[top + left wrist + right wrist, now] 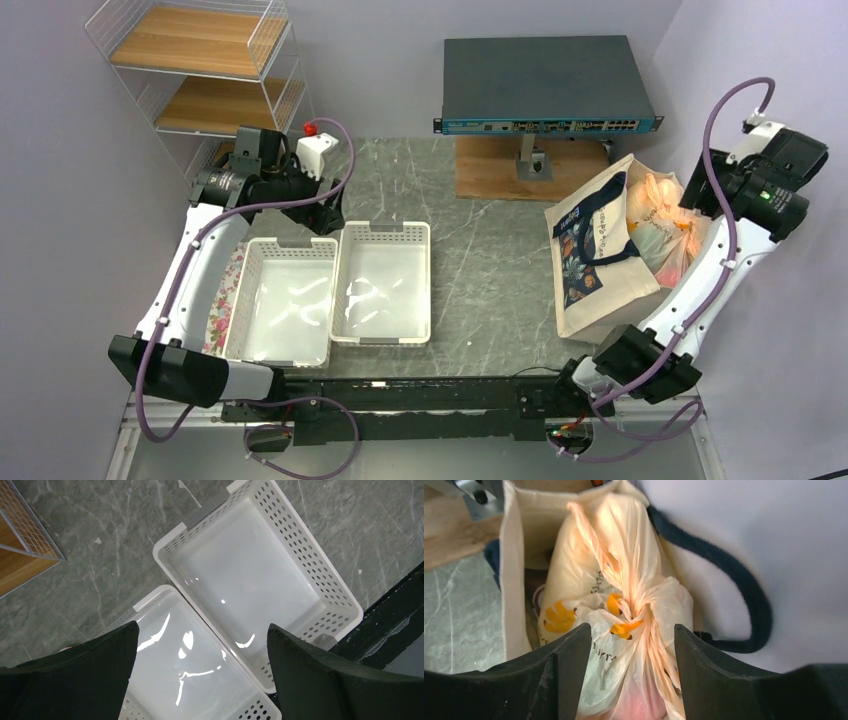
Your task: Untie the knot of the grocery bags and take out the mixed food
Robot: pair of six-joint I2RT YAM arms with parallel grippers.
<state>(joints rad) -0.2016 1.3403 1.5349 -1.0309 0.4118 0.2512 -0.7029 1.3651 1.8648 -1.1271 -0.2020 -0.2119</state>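
- The right pincer [631,632] is closing, its two dark fingers [569,660] to either side of the knot [635,611]; whether the pads touch the plastic cannot be told.
- The knot sits between the fingertips and just ahead of them, a tight twisted bunch on top of the peach-beige plastic bag [624,540].
- From the knot a twisted tail of plastic runs away from the pincer, slanting ahead and to its left; the bag's long axis lies the same way.
- The bag stands inside the cream canvas tote [511,580], whose navy strap [744,590] loops off to the pincer's right.
- The left pincer [202,630] is released and holds nothing.
- It hangs above two white perforated baskets [320,580] that sit side by side, touching, on the grey marbled bench [100,570].
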